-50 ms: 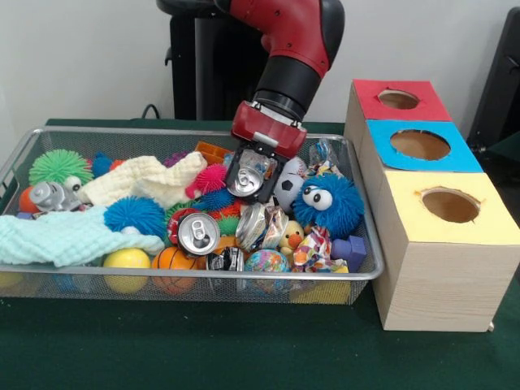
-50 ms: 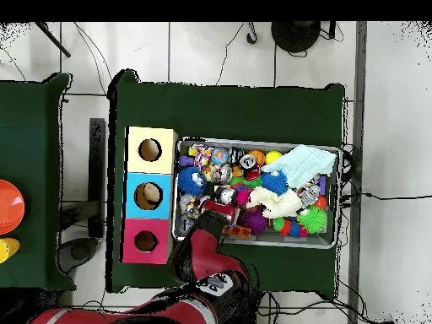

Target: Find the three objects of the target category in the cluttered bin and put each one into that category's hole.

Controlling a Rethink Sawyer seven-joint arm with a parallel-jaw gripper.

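My gripper (image 1: 248, 177) hangs over the middle of the wire bin (image 1: 24, 150), shut on a crushed silver can (image 1: 246, 174) lifted clear of the toys. In the overhead view the gripper (image 2: 221, 206) is over the bin's (image 2: 331, 243) left part, near the box. More cans lie in the bin: a red one with a silver lid (image 1: 197, 233), a crushed one (image 1: 260, 225) beside it, and a crushed one at the left (image 1: 50, 196). The wooden box (image 1: 439, 276) has a red hole (image 1: 398, 99), a blue hole (image 1: 420, 145) and a yellow hole (image 1: 451, 205).
The bin is crowded with spiky balls (image 1: 134, 215), a blue fuzzy toy with eyes (image 1: 329, 203), a soccer ball (image 1: 288, 185), a cream cloth (image 1: 150, 183) and a pale green cloth (image 1: 65, 237). The box stands close against the bin's right side.
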